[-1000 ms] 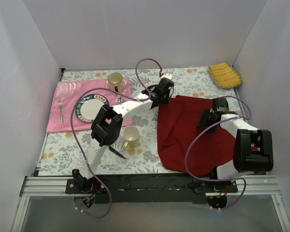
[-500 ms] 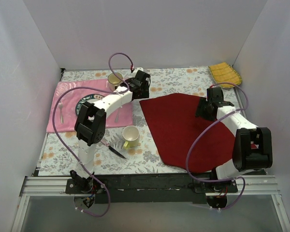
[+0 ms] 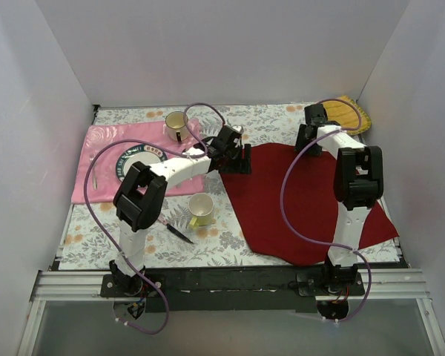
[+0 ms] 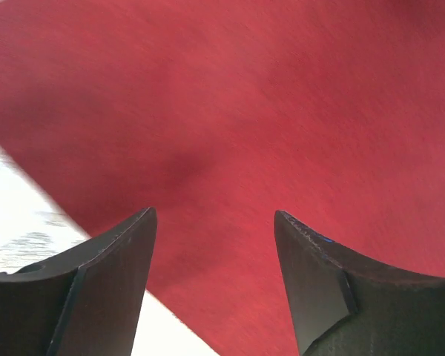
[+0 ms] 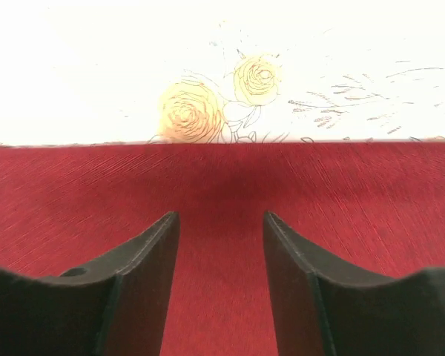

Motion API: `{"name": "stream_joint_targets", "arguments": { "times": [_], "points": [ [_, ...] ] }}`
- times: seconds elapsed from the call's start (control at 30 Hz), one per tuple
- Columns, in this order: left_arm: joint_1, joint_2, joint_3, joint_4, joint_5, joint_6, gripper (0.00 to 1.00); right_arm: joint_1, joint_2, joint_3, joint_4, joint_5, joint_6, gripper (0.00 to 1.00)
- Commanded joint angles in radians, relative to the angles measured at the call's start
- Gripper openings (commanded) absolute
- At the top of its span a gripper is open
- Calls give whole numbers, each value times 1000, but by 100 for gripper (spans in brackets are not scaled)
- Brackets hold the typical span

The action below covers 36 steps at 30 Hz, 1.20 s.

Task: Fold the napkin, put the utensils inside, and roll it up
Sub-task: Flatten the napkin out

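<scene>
The dark red napkin (image 3: pixel 304 200) lies spread flat on the right half of the table. My left gripper (image 3: pixel 239 159) hovers open over the napkin's far-left corner; in the left wrist view (image 4: pixel 215 215) red cloth (image 4: pixel 282 111) shows between the jaws and nothing is held. My right gripper (image 3: pixel 308 139) is open at the napkin's far edge, seen in the right wrist view (image 5: pixel 221 215) just above the cloth (image 5: pixel 222 185). A black-handled knife (image 3: pixel 179 233) lies near the front left. A fork (image 3: pixel 94 170) rests on the pink cloth.
A pink patterned cloth (image 3: pixel 96 189) at the left carries a plate (image 3: pixel 137 163) and a cup (image 3: pixel 176 121). A second cup (image 3: pixel 200 208) stands near the knife. A yellow ribbed cloth (image 3: pixel 350 111) lies at the back right corner. White walls surround the table.
The napkin, a little narrower a second ago, now lies spread wide and flat. The left gripper has opened and let go of it. The right arm has swung to the napkin's far edge.
</scene>
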Motion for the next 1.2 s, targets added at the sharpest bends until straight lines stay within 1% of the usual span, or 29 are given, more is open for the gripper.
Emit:
{"name": "stream_joint_targets", "arguments": {
  "times": [0.0,0.13,0.17,0.23,0.3,0.37,0.4,0.47,0.5,0.53,0.57,0.67,0.7,0.73,0.8,0.83,0.87,0.97,1.03,1.17],
  "points": [
    [-28,-100,-39,64,89,-23,63,1,14,44,-74,17,-12,54],
    [-28,-123,-78,84,101,-25,64,16,-44,-67,-48,-31,14,52],
    [-28,-125,-79,85,99,-23,64,22,-55,-115,-46,-41,15,52],
    [-28,-134,-81,82,101,-26,64,47,-88,-162,-46,-51,31,52],
    [-28,-145,-89,84,102,-32,65,83,-121,-249,-36,-89,48,52],
    [-28,-159,-95,85,105,-37,65,116,-180,-314,-31,-115,54,52],
    [-28,-163,-98,84,109,-37,65,149,-205,-376,-34,-127,69,52],
    [-28,-174,-101,85,116,-34,65,203,-300,-439,-19,-184,74,52],
    [-28,-174,-98,85,118,-33,65,217,-335,-490,-16,-190,75,52],
    [-28,-172,-96,84,125,-33,65,226,-396,-504,-17,-187,77,53],
    [-28,-169,-93,84,130,-33,65,217,-421,-513,-16,-175,81,54],
    [-28,-143,-78,84,167,-39,65,161,-455,-454,-26,-114,51,57],
    [-28,-133,-73,82,181,-45,65,142,-446,-423,-58,-62,42,58],
    [-28,-128,-70,82,193,-46,65,130,-405,-327,-92,-36,32,59],
    [-29,-123,-66,82,216,-52,65,116,-351,-233,-132,33,-6,62],
    [-31,-123,-66,84,220,-52,65,117,-292,-149,-179,44,-21,62],
    [-33,-125,-66,82,222,-52,65,119,-264,-112,-193,49,-43,65],
    [-33,-128,-66,82,222,-46,66,117,-178,-40,-201,25,-76,68],
    [-33,-128,-64,81,224,-37,66,119,-121,-15,-209,21,-103,68],
    [-33,-125,-56,74,230,-31,66,125,-83,-24,-235,29,-115,67]
  ]
}}
